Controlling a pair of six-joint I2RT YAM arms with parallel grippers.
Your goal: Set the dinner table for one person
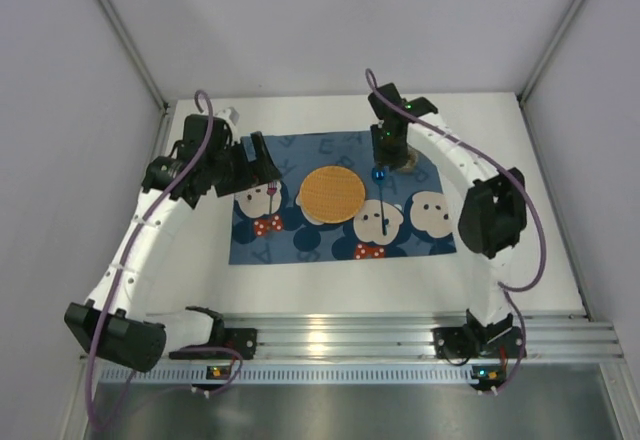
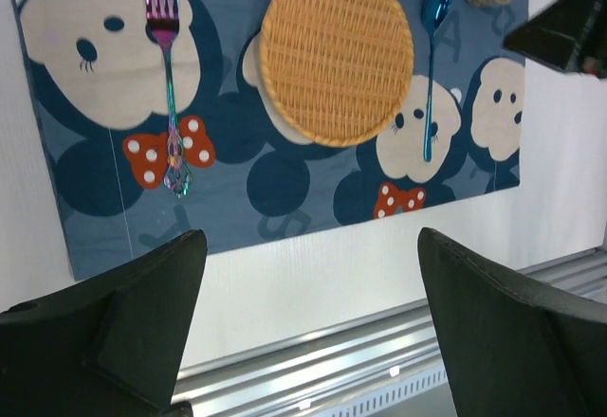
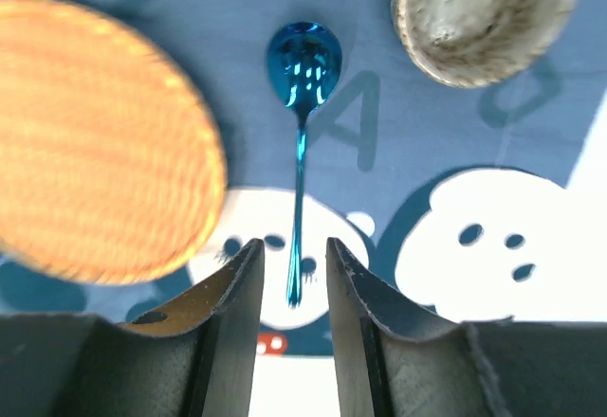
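The white dinner table (image 1: 520,220) carries a blue bear-print mat (image 1: 300,245). A round woven plate (image 1: 333,193) lies at the mat's middle. A shiny fork (image 2: 168,66) lies left of the plate. A blue spoon (image 3: 303,57) lies flat right of it; it also shows in the top view (image 1: 380,185). A speckled cup (image 3: 484,19) stands beyond the spoon. My right gripper (image 3: 293,246) hovers near the spoon's bowl end, jaws narrowly open and not touching it. My left gripper (image 2: 311,246) is wide open and empty, above the mat's left side (image 1: 262,160).
The aluminium rail (image 1: 330,335) runs along the table's near edge. Grey walls close in the left, right and back sides. The right arm's elbow (image 1: 492,215) hangs over the mat's right edge. White tabletop (image 2: 313,265) shows between mat and rail.
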